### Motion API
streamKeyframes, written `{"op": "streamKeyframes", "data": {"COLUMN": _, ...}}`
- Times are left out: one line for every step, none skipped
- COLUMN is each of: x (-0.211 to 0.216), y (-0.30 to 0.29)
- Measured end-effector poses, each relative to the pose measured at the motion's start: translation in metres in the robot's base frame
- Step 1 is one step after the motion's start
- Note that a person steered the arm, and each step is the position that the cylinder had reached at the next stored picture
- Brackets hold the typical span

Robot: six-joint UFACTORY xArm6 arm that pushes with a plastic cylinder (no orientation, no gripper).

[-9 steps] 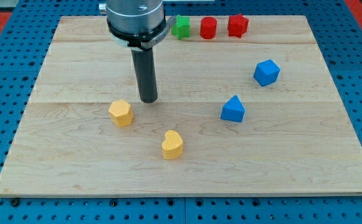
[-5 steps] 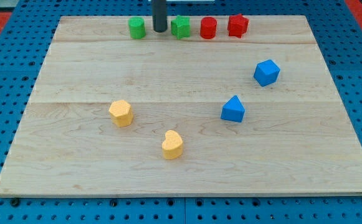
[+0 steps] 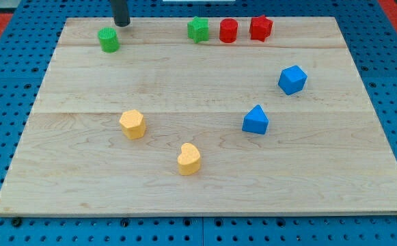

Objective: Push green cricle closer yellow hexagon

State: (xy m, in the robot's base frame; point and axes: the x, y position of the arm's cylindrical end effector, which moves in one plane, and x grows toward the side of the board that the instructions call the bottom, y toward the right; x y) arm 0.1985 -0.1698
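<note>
1. I have no claw to spread or press together, only a rod; my tip (image 3: pixel 121 24) sits at the view's top edge of the table (image 3: pixel 205 191).
2. The green cylinder (image 3: pixel 108 39) lies just below and left of my tip, near it.
3. The yellow hexagon (image 3: pixel 132 124) is well apart, toward the view's bottom, slightly right.
4. So I judge the push must run downward, from above the cylinder.

The rod is cut off by the view's top edge at about 11 o'clock; only its lower part and my tip (image 3: pixel 121 24) are seen, just beside the green cylinder (image 3: pixel 108 39). The shapes of the green block (image 3: pixel 198 29) and two red blocks (image 3: pixel 228 31) (image 3: pixel 260 28) at 12 o'clock cannot be made out exactly.
</note>
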Motion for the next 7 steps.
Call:
{"op": "streamKeyframes", "data": {"x": -0.004, "y": -0.024}}
{"op": "streamKeyframes", "data": {"x": -0.004, "y": -0.023}}
{"op": "streamKeyframes", "data": {"x": -0.004, "y": -0.029}}
{"op": "streamKeyframes", "data": {"x": 0.05, "y": -0.007}}
{"op": "streamKeyframes", "data": {"x": 0.11, "y": 0.012}}
{"op": "streamKeyframes", "data": {"x": 0.121, "y": 0.015}}
{"op": "streamKeyframes", "data": {"x": 0.124, "y": 0.018}}
